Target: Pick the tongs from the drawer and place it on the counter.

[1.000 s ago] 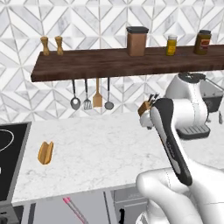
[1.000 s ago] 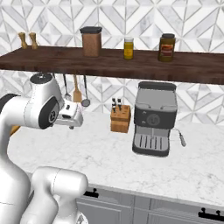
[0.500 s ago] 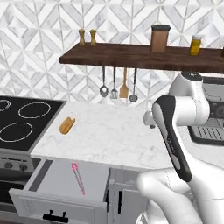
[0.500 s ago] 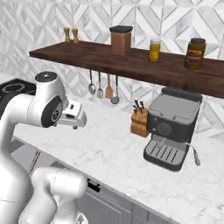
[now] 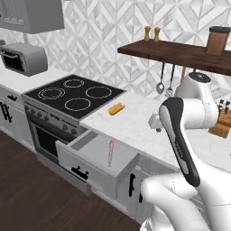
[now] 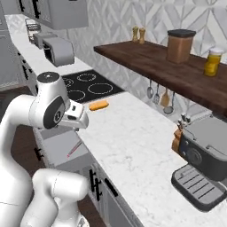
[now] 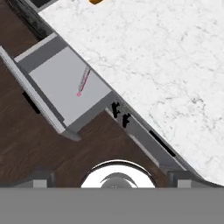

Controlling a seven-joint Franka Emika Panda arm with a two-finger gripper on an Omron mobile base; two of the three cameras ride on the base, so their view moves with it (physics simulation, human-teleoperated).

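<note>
The wide shallow grey drawer (image 5: 97, 155) is standing pulled open, and the slim pink-red tongs (image 5: 110, 153) are lying flat inside it, under the edge of the white marble counter (image 5: 131, 124). The white arm's claw is hanging above; whether it's open or closed, I cannot tell.

Surroundings: cooking range and wall shelf.
Black cooktop (image 5: 74, 94) above an oven (image 5: 48, 137); hot dog bun (image 5: 116, 108) lies beside it. Wooden shelf (image 6: 168, 71) carries a brown canister (image 6: 179, 45); coffee machine (image 6: 205, 159) stands below.
</note>
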